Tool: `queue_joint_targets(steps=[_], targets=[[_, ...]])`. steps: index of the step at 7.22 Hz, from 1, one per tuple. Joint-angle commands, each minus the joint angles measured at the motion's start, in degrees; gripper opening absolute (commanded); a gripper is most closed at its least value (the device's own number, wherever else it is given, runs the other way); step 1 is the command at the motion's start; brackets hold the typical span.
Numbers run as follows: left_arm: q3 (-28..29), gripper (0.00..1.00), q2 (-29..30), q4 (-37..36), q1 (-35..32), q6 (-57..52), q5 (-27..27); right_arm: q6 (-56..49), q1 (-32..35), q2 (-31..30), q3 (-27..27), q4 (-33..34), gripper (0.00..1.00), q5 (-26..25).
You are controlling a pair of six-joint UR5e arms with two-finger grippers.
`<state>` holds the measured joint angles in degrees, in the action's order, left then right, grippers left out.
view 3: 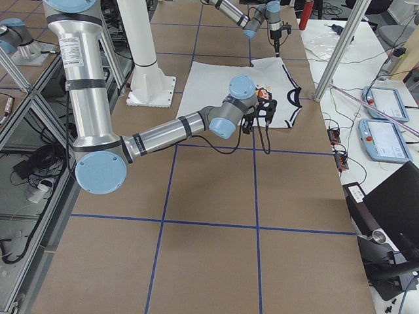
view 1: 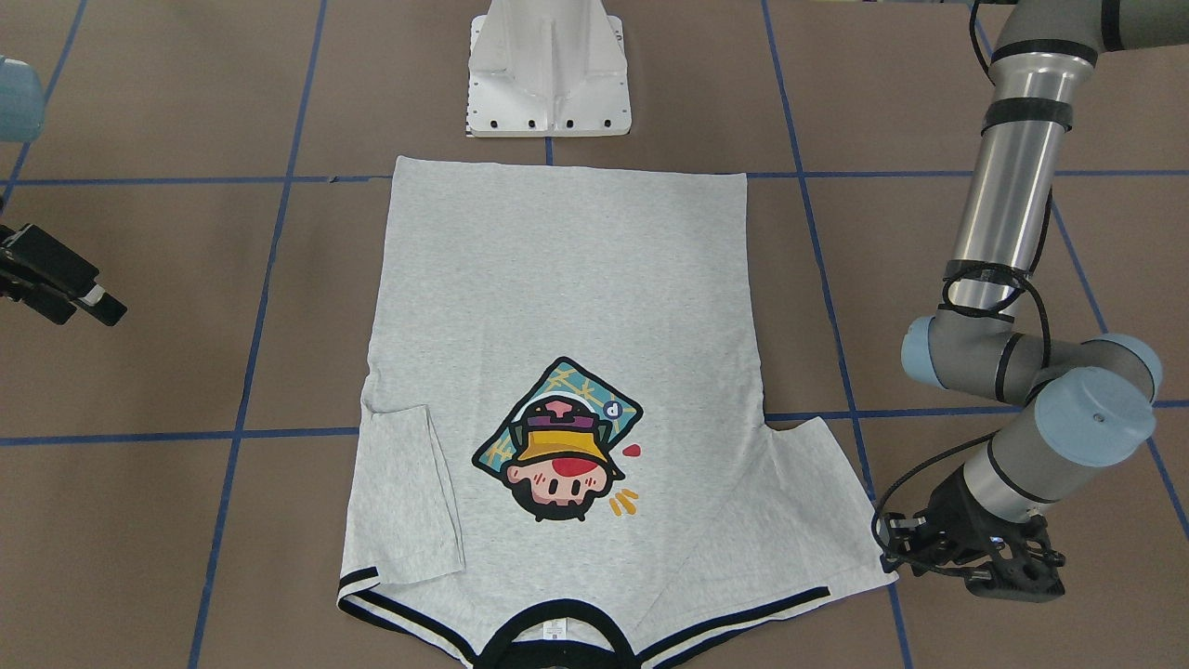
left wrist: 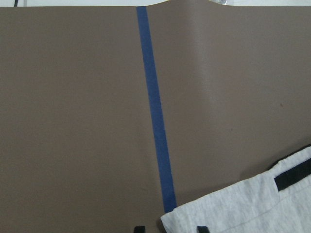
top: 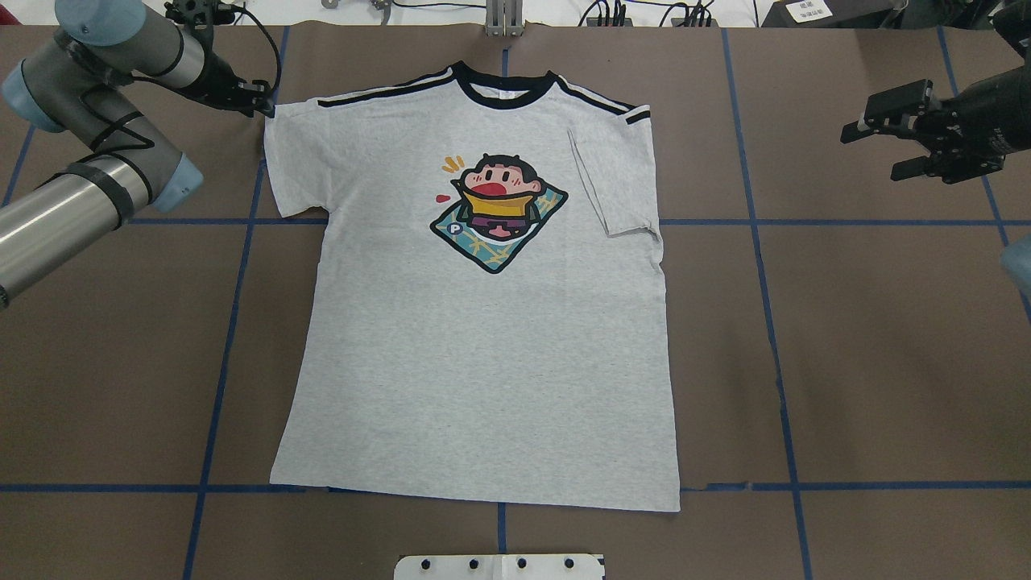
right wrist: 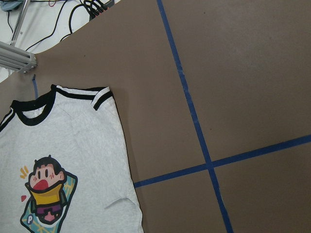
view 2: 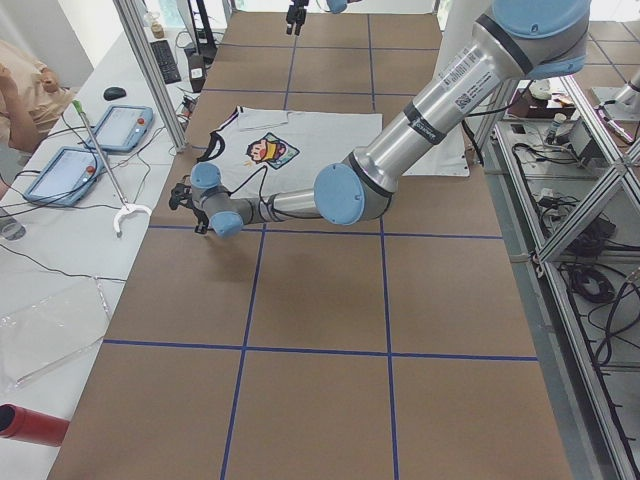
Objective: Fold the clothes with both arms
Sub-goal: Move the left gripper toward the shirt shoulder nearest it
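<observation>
The grey T-shirt [top: 483, 346] lies flat, print up, with its black collar [top: 503, 80] at the far edge. The sleeve on my right side [top: 616, 177] is folded in over the body. The other sleeve [top: 294, 153] lies spread out. My left gripper [top: 259, 101] is low at that sleeve's outer corner. In the left wrist view its two fingertips [left wrist: 139, 228] stand a little apart, with the sleeve corner [left wrist: 243, 206] between them. My right gripper [top: 876, 143] is open and empty, off the shirt's right side, above bare table.
The white pedestal base [top: 499, 566] stands at the near edge, just past the shirt's hem. Blue tape lines [top: 765, 282] grid the brown table. Cables and a metal rail [right wrist: 17, 58] lie beyond the far edge.
</observation>
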<state>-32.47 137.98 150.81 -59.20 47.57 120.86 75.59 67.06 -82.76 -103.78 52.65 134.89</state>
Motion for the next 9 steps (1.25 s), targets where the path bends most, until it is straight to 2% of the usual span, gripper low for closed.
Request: queue_joint_targets(steps=[1, 5, 6, 7, 9], targets=[[1.0, 0.41, 0.97, 0.01, 0.05, 0.07, -0.28, 0.0, 0.0, -0.12, -0.02, 0.0, 1.0, -0.32], [1.18, 0.36, 1.23, 0.09, 0.49, 0.07, -0.36, 0.0, -0.09, 0.14, 0.07, 0.0, 1.0, -0.85], [1.53, 0.3, 1.23, 0.09, 0.49, -0.02, -0.45, 0.0, -0.09, 0.06, -0.02, 0.09, 1.0, -0.85], [1.53, 0.01, 1.23, 0.09, 0.49, -0.02, -0.45, 0.0, -0.09, -0.03, -0.02, 0.0, 1.0, -0.85], [1.44, 0.0, 1.23, 0.01, 0.58, -0.28, -2.82, 0.0, -0.09, -0.21, 0.16, 0.0, 1.0, -0.85]])
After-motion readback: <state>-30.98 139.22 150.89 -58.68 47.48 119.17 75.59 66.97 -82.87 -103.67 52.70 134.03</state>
